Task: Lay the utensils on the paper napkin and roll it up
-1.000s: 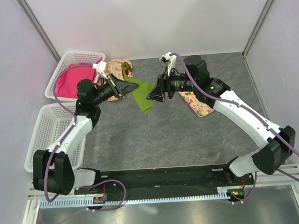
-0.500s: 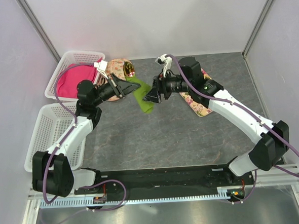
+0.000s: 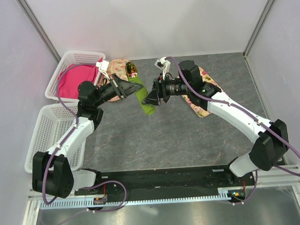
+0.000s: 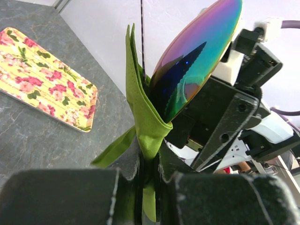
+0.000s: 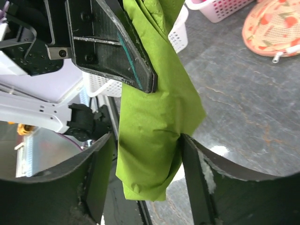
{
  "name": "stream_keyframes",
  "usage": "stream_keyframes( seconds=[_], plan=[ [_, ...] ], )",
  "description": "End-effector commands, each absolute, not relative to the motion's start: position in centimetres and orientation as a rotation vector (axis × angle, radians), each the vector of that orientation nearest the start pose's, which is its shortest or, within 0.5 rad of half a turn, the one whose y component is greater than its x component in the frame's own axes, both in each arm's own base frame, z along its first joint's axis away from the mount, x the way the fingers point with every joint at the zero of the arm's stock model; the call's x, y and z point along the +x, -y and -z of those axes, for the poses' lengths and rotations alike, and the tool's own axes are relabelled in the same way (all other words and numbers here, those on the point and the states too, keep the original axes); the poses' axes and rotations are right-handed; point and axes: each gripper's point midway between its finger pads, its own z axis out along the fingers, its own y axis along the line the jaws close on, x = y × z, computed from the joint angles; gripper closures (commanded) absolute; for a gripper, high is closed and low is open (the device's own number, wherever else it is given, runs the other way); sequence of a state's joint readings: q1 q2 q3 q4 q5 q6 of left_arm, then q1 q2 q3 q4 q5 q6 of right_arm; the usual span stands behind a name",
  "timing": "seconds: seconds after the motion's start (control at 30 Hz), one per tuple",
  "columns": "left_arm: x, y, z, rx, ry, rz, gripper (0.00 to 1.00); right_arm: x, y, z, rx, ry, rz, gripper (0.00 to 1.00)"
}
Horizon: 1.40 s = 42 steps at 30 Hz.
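The left gripper (image 4: 149, 164) is clamped tight on the paper napkin (image 4: 146, 119). Its jaws are nearly together, with the lime-green fold pinched between them at the bottom centre of the left wrist view. Two things rise out of that fold toward the top of the frame: a thin dark stick (image 4: 142, 33) running straight up, and just right of it a shiny iridescent bowl (image 4: 199, 56) tilted toward the upper right. The paper hides their handles, so I cannot tell whether the jaws grip them too.

The right gripper (image 5: 146, 161) stands wide, its two fingers (image 5: 96, 183) on either side of the napkin's hanging end in the lower half of the right wrist view. Whether they press the paper cannot be told.

From above, both grippers meet at the upper centre of the frame, holding the napkin up over the grey table (image 3: 167, 137). A floral mat (image 3: 203, 106) lies under the right arm, right of centre. At the upper left stands a white basket (image 3: 77, 54) holding a pink cloth (image 3: 74, 82) — a second white basket (image 3: 44, 139) sits below it, at the left edge.
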<state>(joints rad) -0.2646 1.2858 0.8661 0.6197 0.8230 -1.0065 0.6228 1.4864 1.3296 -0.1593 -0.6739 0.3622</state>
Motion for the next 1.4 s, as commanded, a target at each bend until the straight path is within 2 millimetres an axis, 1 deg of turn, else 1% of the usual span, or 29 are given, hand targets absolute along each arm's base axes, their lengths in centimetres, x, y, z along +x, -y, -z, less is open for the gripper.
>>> stream_keyframes(
  seconds=[0.0,0.07,0.1,0.17,0.2,0.37,0.47,0.5,0.57,0.6,0.63,0.7,0.73,0.77,0.8,0.87,0.9,0.93,0.97,1.0,1.07,1.1,1.23,1.3,1.37],
  plan=[
    [29.3,24.5,-36.6,0.285,-1.514,1.602,0.98,26.6,-35.7,-30.6,-0.770,-1.840,-1.405,0.37],
    [29.3,24.5,-36.7,0.286,-1.512,1.602,0.98,26.3,-35.9,-30.7,-0.764,-1.839,-1.436,0.42],
    [29.3,24.5,-36.7,0.286,-1.512,1.602,0.98,26.1,-35.9,-31.0,-0.771,-1.828,-1.452,0.47],
    [29.3,24.5,-36.7,0.288,-1.512,1.603,0.98,25.8,-35.9,-31.0,-0.768,-1.829,-1.476,0.51],
    [29.3,24.4,-36.8,0.286,-1.506,1.601,0.98,25.6,-36.0,-31.5,-0.773,-1.806,-1.503,0.55],
    [29.2,24.5,-36.6,0.292,-1.503,1.610,0.98,24.7,-36.4,-31.6,-0.771,-1.796,-1.583,0.59],
    [29.0,24.5,-36.8,0.305,-1.491,1.617,0.98,24.6,-36.4,-31.8,-0.755,-1.790,-1.621,0.69],
    [28.8,24.5,-36.9,0.308,-1.491,1.623,0.98,24.4,-36.5,-31.8,-0.754,-1.792,-1.633,0.74],
    [28.7,24.5,-37.0,0.315,-1.483,1.621,0.98,24.5,-36.5,-31.9,-0.747,-1.794,-1.647,0.81],
    [28.6,24.5,-36.9,0.319,-1.484,1.621,0.98,24.4,-36.5,-32.0,-0.745,-1.789,-1.647,0.97],
    [28.6,24.5,-36.8,0.318,-1.487,1.620,0.98,24.5,-36.5,-32.1,-0.743,-1.785,-1.639,1.00],
    [28.3,24.4,-37.0,0.334,-1.479,1.608,0.98,24.8,-36.3,-32.5,-0.728,-1.770,-1.610,1.00],
    [28.2,24.4,-36.9,0.337,-1.481,1.605,0.96,24.9,-36.2,-32.7,-0.725,-1.760,-1.597,1.00],
    [28.3,24.4,-36.6,0.331,-1.499,1.595,0.90,25.0,-36.1,-33.1,-0.718,-1.745,-1.580,1.00],
    [28.2,24.3,-36.8,0.329,-1.498,1.590,0.76,25.1,-36.0,-33.3,-0.717,-1.737,-1.570,1.00],
    [28.2,24.2,-36.3,0.330,-1.511,1.571,0.64,25.2,-35.8,-34.2,-0.711,-1.708,-1.548,1.00],
    [27.9,24.1,-36.3,0.332,-1.508,1.565,0.54,25.3,-35.8,-34.4,-0.710,-1.699,-1.540,1.00],
    [27.9,24.1,-36.0,0.324,-1.518,1.560,0.50,25.2,-35.7,-34.7,-0.714,-1.686,-1.535,1.00],
    [28.0,24.0,-35.6,0.319,-1.535,1.547,0.42,25.2,-35.6,-35.1,-0.714,-1.674,-1.531,1.00],
    [28.1,23.9,-35.4,0.312,-1.540,1.537,0.36,25.2,-35.5,-35.3,-0.712,-1.670,-1.530,1.00],
    [27.8,23.9,-35.0,0.315,-1.546,1.532,0.30,25.1,-35.4,-35.8,-0.712,-1.654,-1.523,1.00],
    [27.7,23.8,-34.7,0.311,-1.556,1.533,0.23,25.0,-35.4,-35.9,-0.713,-1.649,-1.520,1.00],
    [27.7,23.7,-33.5,0.289,-1.589,1.519,0.11,24.7,-35.1,-36.4,-0.716,-1.625,-1.518,1.00],
    [27.9,23.6,-33.0,0.274,-1.606,1.514,0.08,24.6,-35.1,-36.6,-0.717,-1.619,-1.528,1.00],
    [27.9,23.7,-32.8,0.269,-1.611,1.517,0.07,24.3,-35.1,-37.1,-0.723,-1.603,-1.539,1.00]
  ],
)
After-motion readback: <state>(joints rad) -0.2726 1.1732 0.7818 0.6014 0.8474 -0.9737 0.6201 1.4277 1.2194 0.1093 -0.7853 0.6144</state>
